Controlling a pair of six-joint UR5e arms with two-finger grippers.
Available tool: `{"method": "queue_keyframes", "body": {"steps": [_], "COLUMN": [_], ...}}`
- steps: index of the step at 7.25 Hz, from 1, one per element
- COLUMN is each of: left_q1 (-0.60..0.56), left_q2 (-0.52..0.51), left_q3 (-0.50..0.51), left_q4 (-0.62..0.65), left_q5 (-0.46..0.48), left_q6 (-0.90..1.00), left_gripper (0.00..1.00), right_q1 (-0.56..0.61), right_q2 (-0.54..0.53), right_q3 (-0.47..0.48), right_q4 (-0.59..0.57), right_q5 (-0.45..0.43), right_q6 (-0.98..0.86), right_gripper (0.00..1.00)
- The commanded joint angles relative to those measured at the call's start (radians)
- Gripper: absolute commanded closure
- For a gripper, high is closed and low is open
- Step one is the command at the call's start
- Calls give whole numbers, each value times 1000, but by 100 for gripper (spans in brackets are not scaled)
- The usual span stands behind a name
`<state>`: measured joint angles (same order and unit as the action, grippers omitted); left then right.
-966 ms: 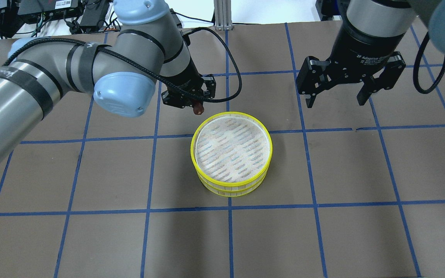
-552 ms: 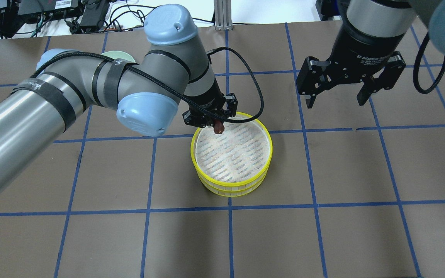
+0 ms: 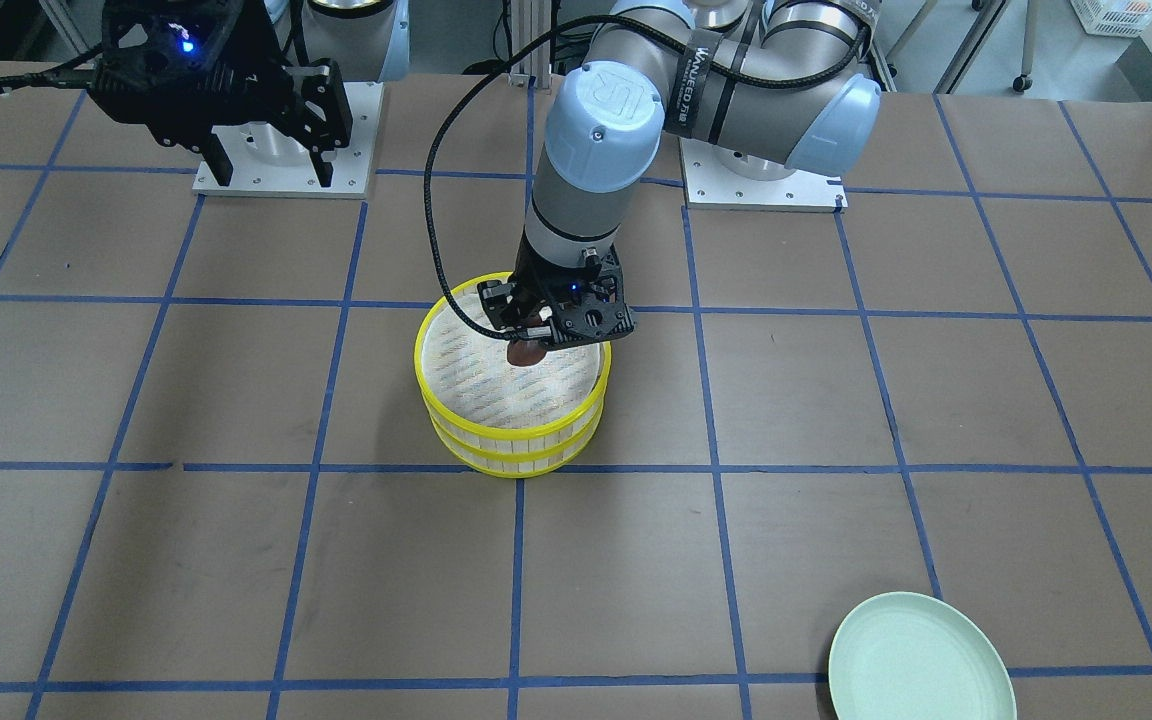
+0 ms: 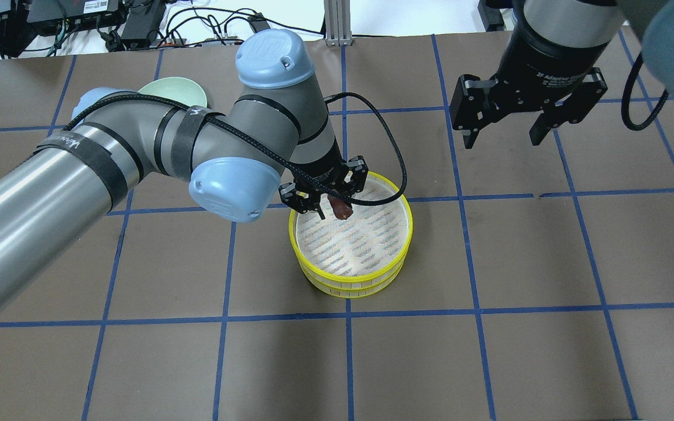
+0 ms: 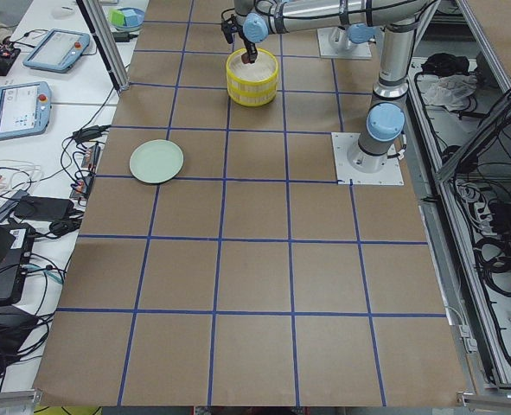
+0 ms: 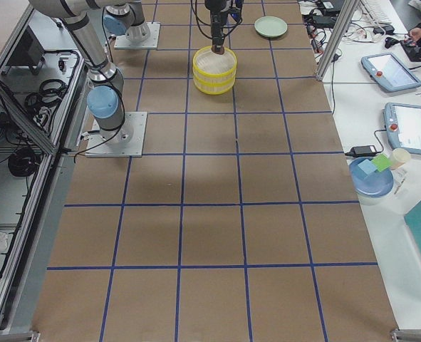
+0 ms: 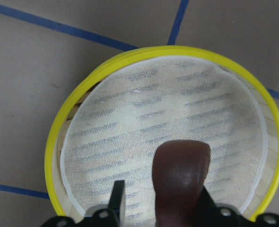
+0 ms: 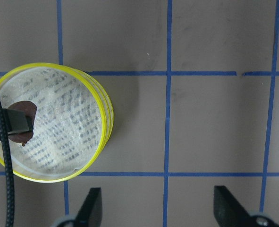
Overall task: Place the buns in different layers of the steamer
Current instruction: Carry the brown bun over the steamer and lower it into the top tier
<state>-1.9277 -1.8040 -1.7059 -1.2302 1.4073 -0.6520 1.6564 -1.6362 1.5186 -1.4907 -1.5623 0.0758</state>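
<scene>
Overhead exterior shows the change. A second ago my left fingers (image 7: 118, 198) carried the brown bun (image 4: 341, 209) over bare table (image 4: 489, 351), just short of the steamer (image 4: 410, 229) on its upper-left side. Now they hang inside the yellow rim, over the woven floor of the upper tier (image 4: 366, 245) near its upper-left edge. My arm has swung clear of the green plate (image 4: 174, 89) at the upper left of the frame. I judge the carry is done, with only the release left to finish for this bun. My left fingers are opening and loosening their grip on the bun's upper end. Its free end points down at the cloth and appears not to touch it. The steamer sits mid-frame with both tiers stacked. The cream bun shows in no view, so I cannot tell whether it lies in the lower tier. My right fingers (image 8: 226, 203) are spread wide, hold nothing and hover over bare table at the upper right, well apart from the steamer.
</scene>
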Motion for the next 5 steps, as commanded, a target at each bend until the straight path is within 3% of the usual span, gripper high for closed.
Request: {"method": "queue_keyframes", "body": {"steps": [1, 5], "left_q1": [7, 68], "left_q2": [8, 49], "left_q3": [11, 49], "left_q4": [-6, -52], "left_q5": [1, 41], "left_q6": [6, 23], "left_gripper": [0, 0], "right_q1": [0, -1], "right_q2": [-1, -2], "right_q3": [14, 14], "right_q4": [-52, -33], "right_q5": [-1, -2], "right_q6": [1, 1], "right_gripper": [1, 0]}}
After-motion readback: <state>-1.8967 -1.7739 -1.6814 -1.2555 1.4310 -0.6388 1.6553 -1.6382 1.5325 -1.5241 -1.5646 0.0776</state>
